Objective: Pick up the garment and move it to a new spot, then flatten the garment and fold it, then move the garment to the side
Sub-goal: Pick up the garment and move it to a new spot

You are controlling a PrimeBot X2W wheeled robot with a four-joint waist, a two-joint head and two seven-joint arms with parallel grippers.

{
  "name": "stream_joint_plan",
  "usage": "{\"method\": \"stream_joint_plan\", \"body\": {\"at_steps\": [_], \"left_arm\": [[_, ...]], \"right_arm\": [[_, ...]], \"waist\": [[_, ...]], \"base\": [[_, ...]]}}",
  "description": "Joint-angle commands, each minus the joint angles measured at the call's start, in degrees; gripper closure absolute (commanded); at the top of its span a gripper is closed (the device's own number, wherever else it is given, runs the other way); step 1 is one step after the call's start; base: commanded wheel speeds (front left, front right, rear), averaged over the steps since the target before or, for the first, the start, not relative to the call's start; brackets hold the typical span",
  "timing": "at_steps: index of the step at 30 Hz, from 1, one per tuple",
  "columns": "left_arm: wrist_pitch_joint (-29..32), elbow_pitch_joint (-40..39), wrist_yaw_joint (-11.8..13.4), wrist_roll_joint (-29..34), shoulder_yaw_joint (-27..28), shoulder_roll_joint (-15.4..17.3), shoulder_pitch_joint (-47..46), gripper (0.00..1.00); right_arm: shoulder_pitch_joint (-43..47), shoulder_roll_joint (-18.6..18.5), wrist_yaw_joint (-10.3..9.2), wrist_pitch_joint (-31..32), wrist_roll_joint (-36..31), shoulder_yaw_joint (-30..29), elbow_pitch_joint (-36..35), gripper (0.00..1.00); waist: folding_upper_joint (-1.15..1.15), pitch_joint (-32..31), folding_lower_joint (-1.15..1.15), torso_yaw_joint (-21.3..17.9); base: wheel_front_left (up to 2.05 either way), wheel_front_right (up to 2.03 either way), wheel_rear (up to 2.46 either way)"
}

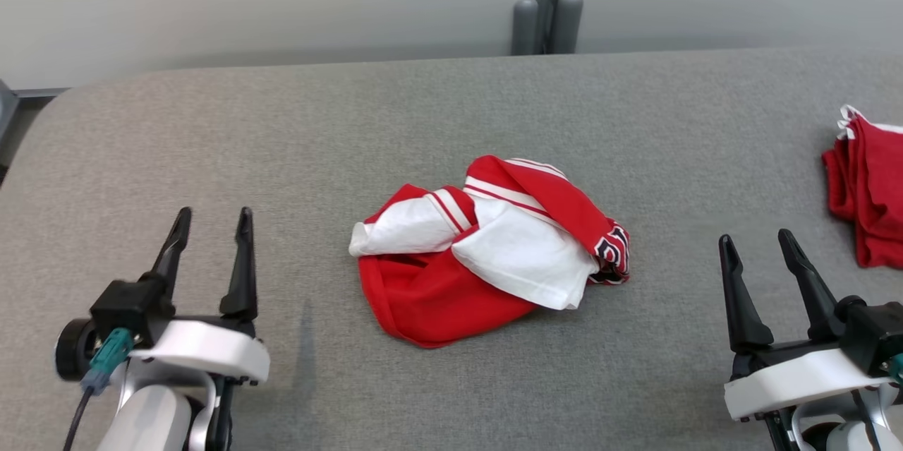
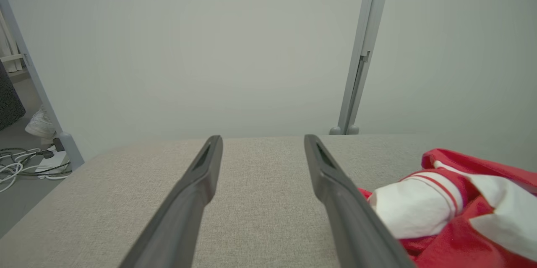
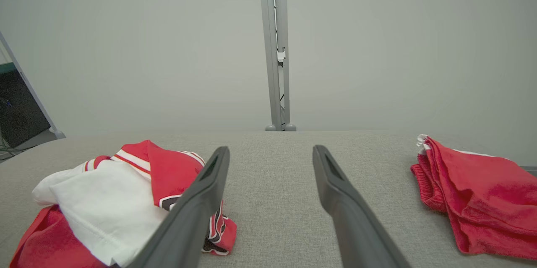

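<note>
My left pincer (image 1: 215, 212) and right pincer (image 1: 755, 236) stand wide and empty, flanking the crumpled garment (image 1: 487, 253) in the middle of the tabletop (image 1: 423, 119). I'd pinch one raised fold (not the whole heap) and lift straight up.

You have a wide table (image 1: 282, 119) covered in grey woven fabric before you, its corner at the upper left of the frame rounded. A crumpled red-and-white garment (image 1: 487, 253) lies bunched at the centre. Well apart from it, at the right edge, a folded red cloth (image 1: 871, 190) with white trim rests on the same surface.
</note>
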Motion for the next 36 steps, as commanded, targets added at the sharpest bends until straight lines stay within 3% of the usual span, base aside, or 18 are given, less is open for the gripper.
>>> {"method": "stream_joint_plan", "body": {"at_steps": [1, 11, 36], "left_arm": [[-0.2, -1.0, 0.4, -0.4, 0.9, 0.7, 1.4, 0.0], [-0.3, -5.4, -1.8, -2.9, 3.1, 2.9, 8.1, 0.0], [5.1, -14.7, 1.6, -1.5, 0.4, 5.0, 17.1, 0.0]], "right_arm": [[0.7, -0.3, 0.01, 0.4, -0.4, -0.1, -0.2, 0.0], [3.1, -0.3, 0.01, 1.4, -0.5, 0.4, -0.9, 0.0], [7.9, -0.4, 0.01, 3.4, -0.3, 0.9, -2.6, 0.0]], "waist": [[0.0, -1.2, 0.0, 1.2], [0.0, -4.1, 0.0, 2.1], [0.0, -8.0, 0.0, 0.3]], "base": [[0.0, 0.0, 0.0], [0.0, 0.0, 0.0], [0.0, 0.0, 0.0]]}}
